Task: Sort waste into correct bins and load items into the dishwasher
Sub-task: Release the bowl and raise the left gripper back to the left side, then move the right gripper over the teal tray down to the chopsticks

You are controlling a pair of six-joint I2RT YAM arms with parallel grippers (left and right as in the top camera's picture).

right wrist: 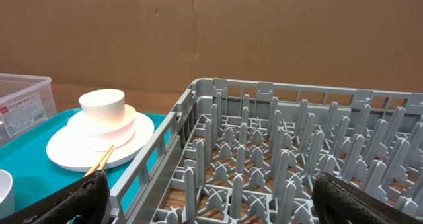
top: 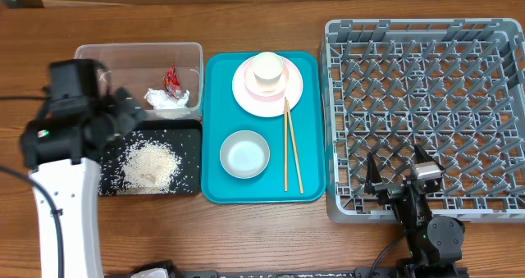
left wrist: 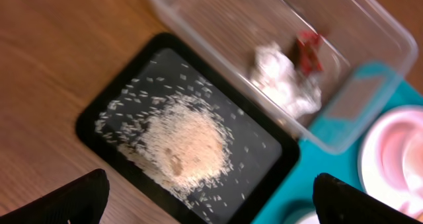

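My left gripper (top: 131,114) hovers open and empty over the seam between the clear tub (top: 139,48) and the black tray (top: 187,139). In the tub lie a red wrapper (top: 172,79) and a white tissue (top: 166,98). A rice pile (top: 149,163) with scattered grains sits in the black tray. The left wrist view looks down on the rice (left wrist: 185,148), tissue (left wrist: 281,78) and wrapper (left wrist: 308,50) between its wide fingers (left wrist: 210,197). My right gripper (top: 399,171) stands open above the grey dish rack (top: 328,106), near its front edge, holding nothing (right wrist: 208,197).
A teal tray (top: 316,122) between the bins and the rack carries a pink plate (top: 267,97) with a white cup (top: 267,70) on top, a white bowl (top: 244,154) and wooden chopsticks (top: 291,147). The rack's upright pegs (right wrist: 297,138) are below the right fingers.
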